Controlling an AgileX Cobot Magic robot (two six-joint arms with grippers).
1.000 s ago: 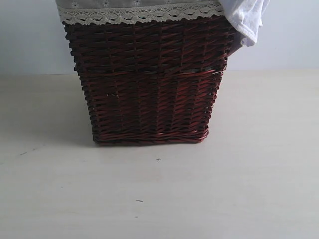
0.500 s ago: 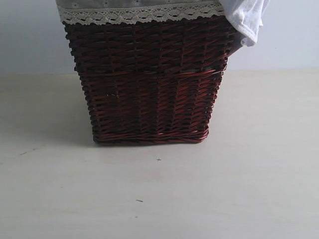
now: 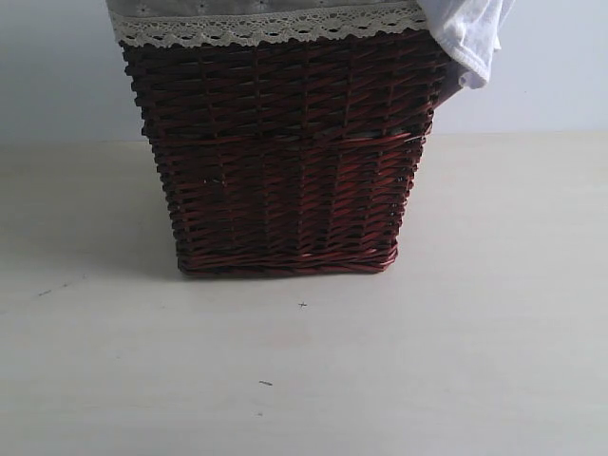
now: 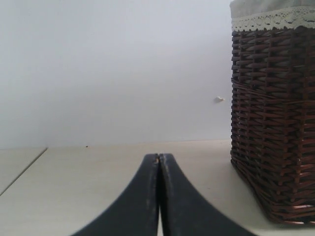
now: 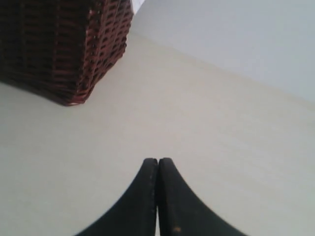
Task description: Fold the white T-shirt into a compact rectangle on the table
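The left gripper (image 4: 158, 157), a pair of smooth black curved fingers (image 4: 140, 201), is closed tight. The inner edges meet in a thin seam right up to the tips, which point straight ahead, twelve o'clock from its own wrist, held roughly level. The right gripper (image 5: 157, 160), the same black curved pair, is likewise pressed together tip to tip and tilted downward, the fingers (image 5: 172, 206) flaring apart only back toward the wrist.

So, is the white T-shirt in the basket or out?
In: the white T-shirt hangs over the rim of the basket, not on the table.
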